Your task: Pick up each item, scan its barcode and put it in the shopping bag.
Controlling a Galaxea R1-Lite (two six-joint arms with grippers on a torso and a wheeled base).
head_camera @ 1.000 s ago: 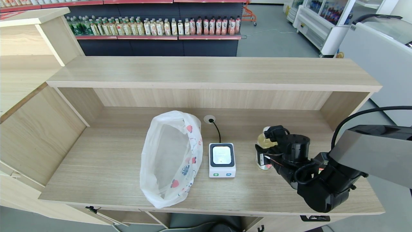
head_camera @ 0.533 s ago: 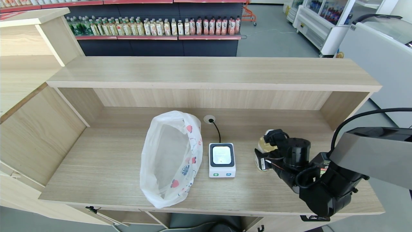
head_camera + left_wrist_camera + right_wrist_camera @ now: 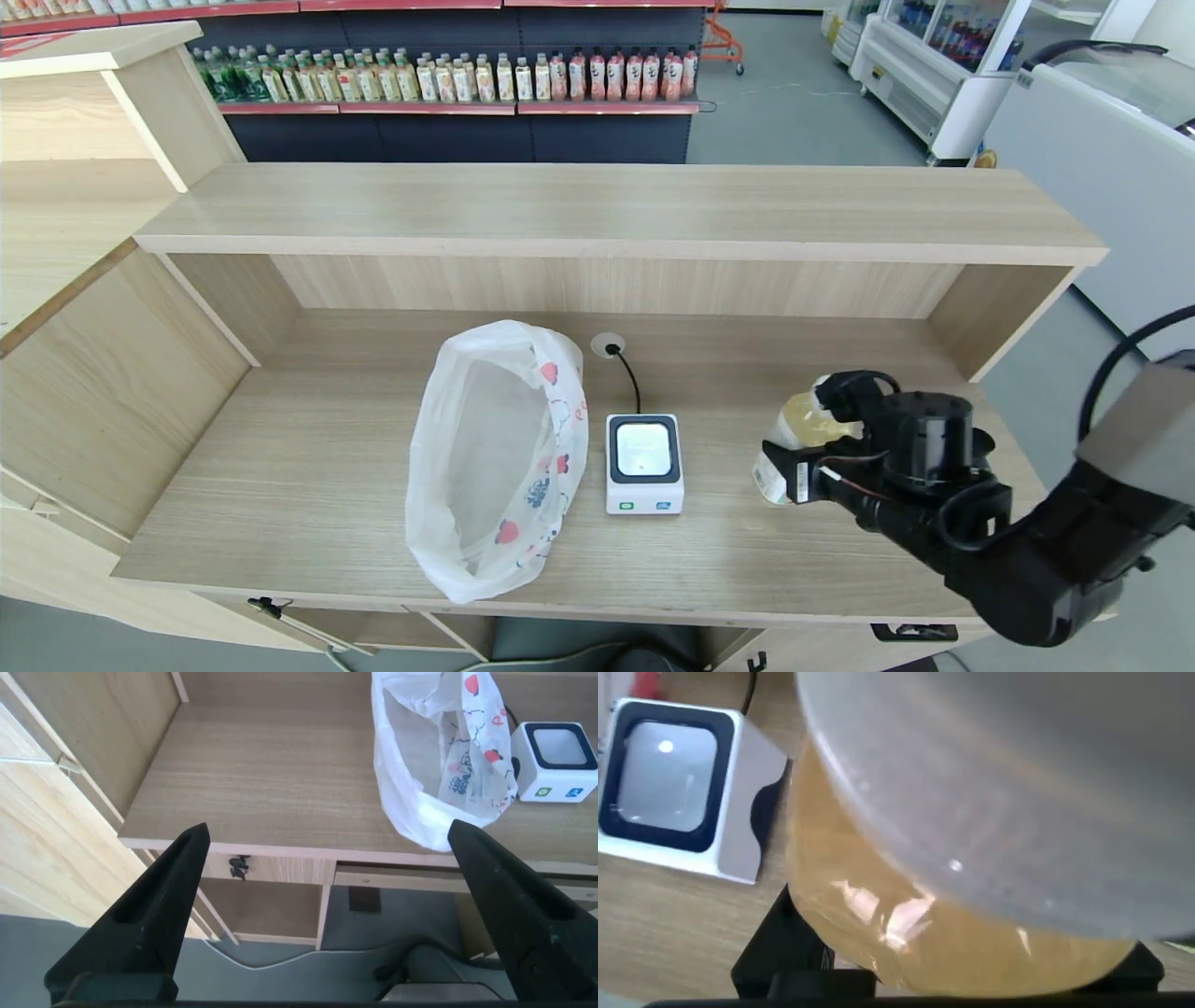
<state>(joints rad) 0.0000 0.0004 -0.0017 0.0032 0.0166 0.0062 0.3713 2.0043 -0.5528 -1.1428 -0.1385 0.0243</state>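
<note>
At the counter (image 3: 280, 485) there are at least four things: one white shopping bag (image 3: 495, 457) at left, one barcode scanner (image 3: 644, 462) in the middle, one yellowish bottle (image 3: 801, 425) at right, one item mostly hidden under the right arm.

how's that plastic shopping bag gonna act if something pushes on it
Probably floppy: the shopping bag is thin, see-through film slumped on the counter, so its mouth may fold shut under a push. Likely very light, with nothing visible inside, so it could slide rather than stay put when the bottle in the right gripper presses it.
</note>
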